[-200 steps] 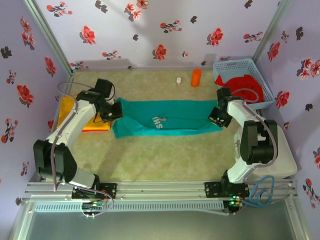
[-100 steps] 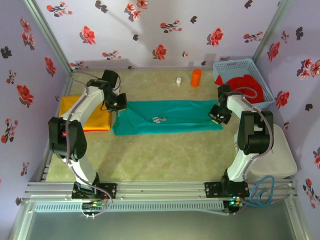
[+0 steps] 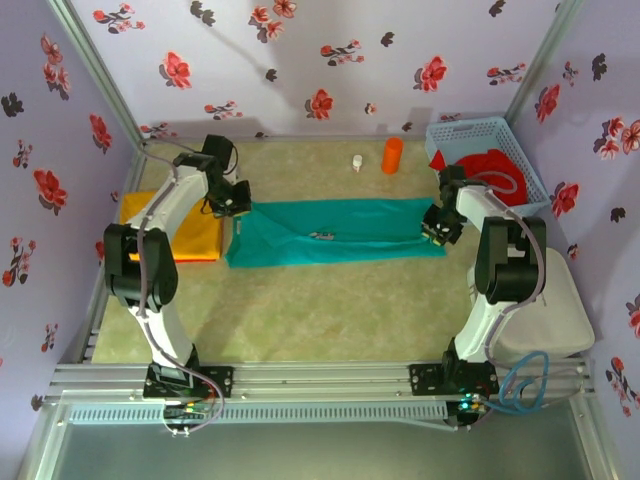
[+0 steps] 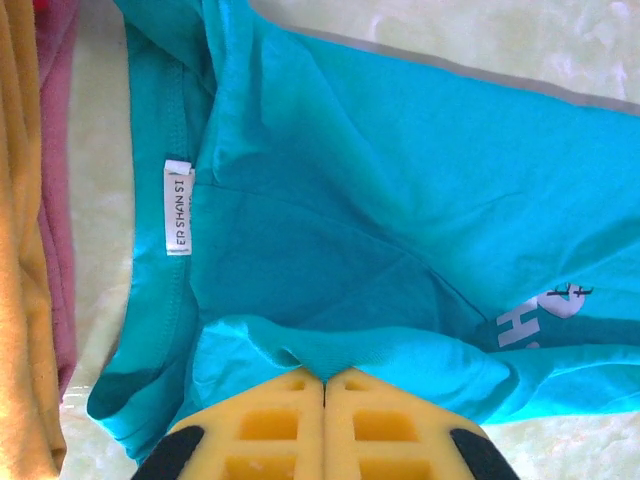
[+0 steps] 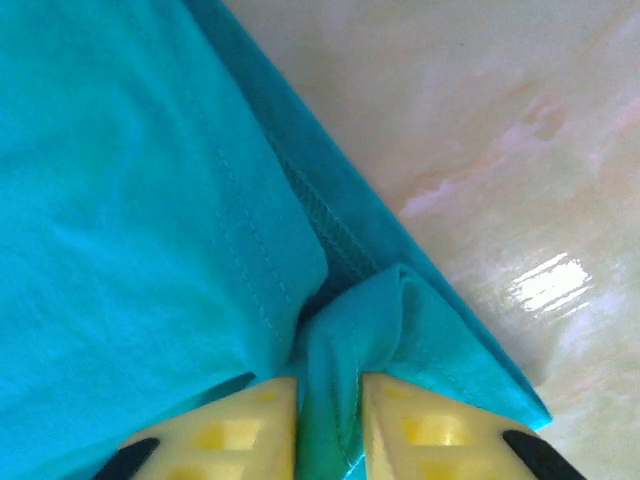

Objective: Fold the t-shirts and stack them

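Observation:
The teal t-shirt [image 3: 330, 232] lies folded lengthwise in a long band across the middle of the table. My left gripper [image 3: 240, 198] is shut on its left end; in the left wrist view the yellow pads [image 4: 270, 425] pinch a ridge of teal cloth [image 4: 380, 200] near the white label [image 4: 178, 207]. At the band's right end my right gripper [image 3: 436, 226] is opening around a bunched fold of teal cloth [image 5: 130, 200]. A folded yellow-orange t-shirt [image 3: 190, 236] lies at the left, with a red one [image 4: 60, 180] under it. More red cloth [image 3: 478, 170] fills the basket.
The light blue lattice basket [image 3: 460, 132] stands at the back right corner. A small orange cylinder [image 3: 392, 155] and a tiny white object [image 3: 356, 161] stand near the back wall. Flowered walls close in the left, right and back sides.
Both grippers carried the near edge of the teal shirt toward the back, folding it over; the white print is now nearly covered and the band is narrower.

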{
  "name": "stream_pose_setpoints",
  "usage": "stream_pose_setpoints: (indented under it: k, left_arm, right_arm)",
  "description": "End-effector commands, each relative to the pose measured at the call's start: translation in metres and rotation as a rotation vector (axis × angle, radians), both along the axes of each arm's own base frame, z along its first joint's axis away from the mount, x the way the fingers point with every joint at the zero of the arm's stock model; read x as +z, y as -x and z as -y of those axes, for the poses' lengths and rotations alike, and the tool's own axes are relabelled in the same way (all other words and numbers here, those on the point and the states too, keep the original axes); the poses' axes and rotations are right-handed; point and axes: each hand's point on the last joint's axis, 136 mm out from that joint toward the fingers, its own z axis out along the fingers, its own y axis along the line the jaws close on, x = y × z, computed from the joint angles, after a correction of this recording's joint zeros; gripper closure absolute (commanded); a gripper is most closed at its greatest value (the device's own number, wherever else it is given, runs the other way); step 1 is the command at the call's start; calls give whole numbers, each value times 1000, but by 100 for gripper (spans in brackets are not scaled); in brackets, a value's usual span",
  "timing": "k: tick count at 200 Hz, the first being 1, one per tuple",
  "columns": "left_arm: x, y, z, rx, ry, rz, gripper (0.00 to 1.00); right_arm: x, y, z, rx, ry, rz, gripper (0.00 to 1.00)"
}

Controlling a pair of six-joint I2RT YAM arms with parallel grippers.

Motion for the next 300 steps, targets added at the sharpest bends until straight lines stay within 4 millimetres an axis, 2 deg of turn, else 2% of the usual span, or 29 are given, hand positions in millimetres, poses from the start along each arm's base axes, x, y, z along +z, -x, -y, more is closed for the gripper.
stream_pose_setpoints:
  k: [1,11,31,63,87,111,164,195,211,224,269,300]
  left_arm:
    - [-2,-8,-4,-7,3,10,100]
    - [-4,-9,-4,-7,2,11,100]
    - [-5,-10,-4,-7,2,12,100]
    - [-8,-13,-6,2,4,13,100]
    - [-10,-16,-6,11,7,16,100]
    - [-17,-18,-8,21,6,3,100]
    - [-39,-27,-9,39,2,-30,100]
    - [-47,-36,-9,40,0,-35,75]
    - [-42,-36,-9,38,0,-31,62]
    - [-34,-32,-10,40,4,-15,54]
    - [2,0,-7,40,28,43,49]
    - [3,33,6,39,72,56,46]
  right_arm:
    - [14,-10,-2,-28,-28,60,60]
    - [19,-11,-3,-35,-41,91,49]
    - [31,-11,-5,-41,-51,141,34]
    - [48,-5,-4,-34,-30,204,17]
    - [58,0,-8,5,-1,236,15]
    - [63,2,-23,51,-13,268,12]
    - [52,8,-36,76,-38,247,12]
    - [48,12,-34,76,-26,234,12]
    - [48,15,-33,79,-21,229,12]
    - [47,18,-33,76,-23,226,11]
    - [40,22,-48,60,-81,209,11]
    - [30,15,-55,40,-106,197,11]
